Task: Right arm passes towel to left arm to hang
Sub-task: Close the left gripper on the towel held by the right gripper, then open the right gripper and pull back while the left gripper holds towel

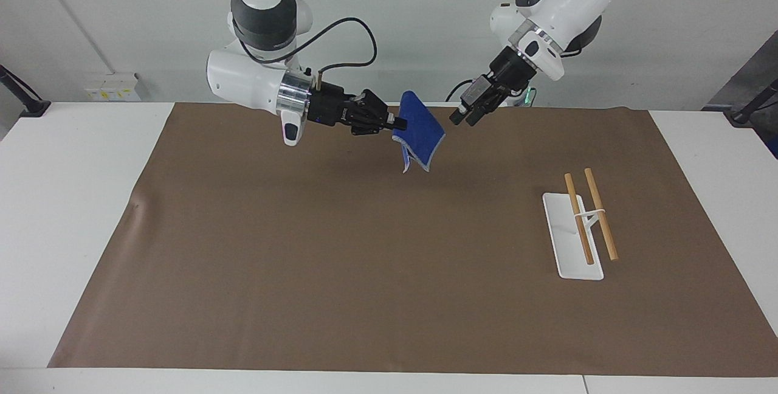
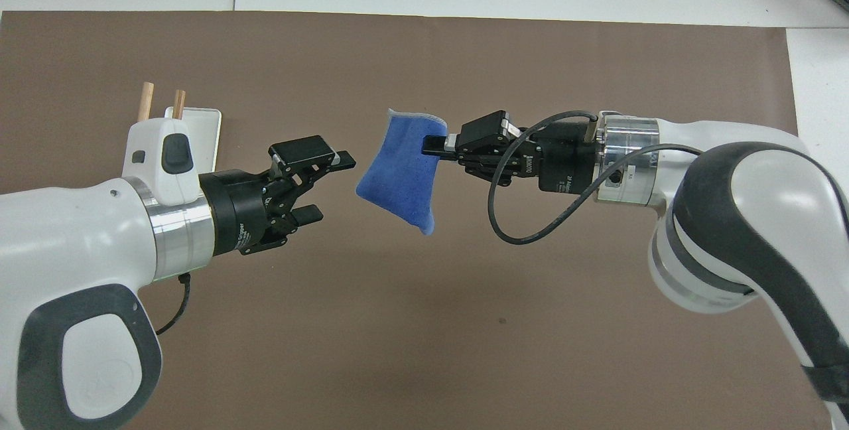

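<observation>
The towel (image 1: 418, 127) is royal blue, plain, with a thin pale grey hem along its edges; the hem shows lightest at the corner hanging below the fingers. The right gripper (image 1: 398, 122) is black, on a silver wrist ring and a white arm with dark grey bands, and a black cable loops from it. The left gripper (image 1: 464, 115) is likewise black, with a silver ring and a white arm (image 2: 73, 231) marked by dark grey panels. The rack (image 1: 571, 242) has a white base and 2 light wooden rods (image 1: 600, 213). The table (image 1: 73, 199) is white, covered by a plain brown mat (image 1: 340, 272). The wall is pale grey-white.
</observation>
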`<move>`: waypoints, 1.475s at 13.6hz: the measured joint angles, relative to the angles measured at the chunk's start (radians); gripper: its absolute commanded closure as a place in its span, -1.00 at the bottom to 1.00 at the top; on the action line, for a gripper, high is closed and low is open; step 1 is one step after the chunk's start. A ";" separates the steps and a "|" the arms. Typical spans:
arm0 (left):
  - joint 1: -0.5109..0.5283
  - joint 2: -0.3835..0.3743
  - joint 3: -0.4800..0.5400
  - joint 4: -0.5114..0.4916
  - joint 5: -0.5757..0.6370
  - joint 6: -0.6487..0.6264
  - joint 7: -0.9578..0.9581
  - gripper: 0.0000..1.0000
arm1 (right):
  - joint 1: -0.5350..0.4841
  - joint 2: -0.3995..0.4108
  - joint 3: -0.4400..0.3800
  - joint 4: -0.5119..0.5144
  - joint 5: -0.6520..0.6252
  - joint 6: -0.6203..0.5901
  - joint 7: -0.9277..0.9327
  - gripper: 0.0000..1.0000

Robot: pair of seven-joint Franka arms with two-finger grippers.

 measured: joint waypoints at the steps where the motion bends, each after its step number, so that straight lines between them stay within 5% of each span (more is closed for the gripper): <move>1: -0.019 0.000 0.000 -0.004 -0.005 0.026 -0.045 -1.00 | 0.005 0.000 0.000 0.000 0.000 0.007 0.002 1.00; 7: -0.111 0.000 0.000 -0.066 -0.010 0.181 -0.290 -0.94 | 0.006 0.000 0.000 -0.001 0.000 0.013 0.004 1.00; 15: -0.177 0.046 0.002 -0.102 -0.010 0.479 -0.470 -0.26 | 0.018 0.000 0.000 -0.001 0.000 0.021 0.004 1.00; 19: -0.177 0.075 0.009 -0.101 -0.010 0.543 -0.485 0.84 | 0.020 0.000 0.000 -0.001 0.000 0.029 0.004 1.00; 20: -0.177 0.076 0.013 -0.101 -0.010 0.547 -0.486 0.97 | 0.020 0.000 0.000 -0.001 0.000 0.029 0.004 1.00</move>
